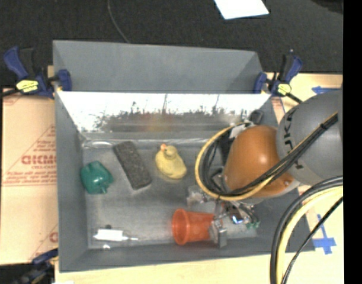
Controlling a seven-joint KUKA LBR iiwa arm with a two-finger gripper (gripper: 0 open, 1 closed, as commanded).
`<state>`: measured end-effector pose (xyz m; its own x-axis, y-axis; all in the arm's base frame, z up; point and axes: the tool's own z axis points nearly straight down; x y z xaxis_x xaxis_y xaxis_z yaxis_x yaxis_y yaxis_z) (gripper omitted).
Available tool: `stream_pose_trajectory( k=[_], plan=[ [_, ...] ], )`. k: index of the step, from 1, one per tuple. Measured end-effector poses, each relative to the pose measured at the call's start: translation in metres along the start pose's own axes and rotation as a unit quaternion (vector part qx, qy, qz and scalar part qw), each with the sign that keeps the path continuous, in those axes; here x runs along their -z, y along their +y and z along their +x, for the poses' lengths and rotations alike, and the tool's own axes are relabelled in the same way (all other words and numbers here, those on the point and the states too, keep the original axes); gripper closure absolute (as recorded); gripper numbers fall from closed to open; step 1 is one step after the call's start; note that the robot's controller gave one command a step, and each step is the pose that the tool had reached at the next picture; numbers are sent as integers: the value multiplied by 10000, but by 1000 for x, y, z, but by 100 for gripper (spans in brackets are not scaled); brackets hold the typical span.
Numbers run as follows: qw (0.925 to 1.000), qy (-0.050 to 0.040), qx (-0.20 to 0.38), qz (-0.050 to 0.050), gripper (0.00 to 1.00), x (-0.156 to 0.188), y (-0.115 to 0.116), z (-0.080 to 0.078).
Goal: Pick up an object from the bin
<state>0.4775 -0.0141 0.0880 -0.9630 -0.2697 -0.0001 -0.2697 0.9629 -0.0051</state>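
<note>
An orange-red plastic cup [189, 226] lies on its side near the bin's front wall, right of centre. My gripper [221, 232] is down at the cup's right end, touching or almost touching its base. Nothing can be made out in its grasp. A yellow rubber duck [169, 162] sits on the bin floor behind and to the left of the cup, apart from the gripper.
A dark grey oblong block [133, 165] lies slantwise left of the duck. A green rounded toy [96, 178] rests by the left wall. A small white flat piece [114, 236] lies at the front left. The arm's orange cover and cables hang over the bin's right side.
</note>
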Motion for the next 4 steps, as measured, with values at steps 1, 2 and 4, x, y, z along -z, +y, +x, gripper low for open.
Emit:
stream_pose_trajectory(
  k=[1,2,4],
  plan=[
    [9986,-68,-531,4,0,34,37,-10],
    [9977,-54,-671,19,0,12,72,-16],
    [9772,-67,-2122,11,100,-18,-3,-2]
  ],
)
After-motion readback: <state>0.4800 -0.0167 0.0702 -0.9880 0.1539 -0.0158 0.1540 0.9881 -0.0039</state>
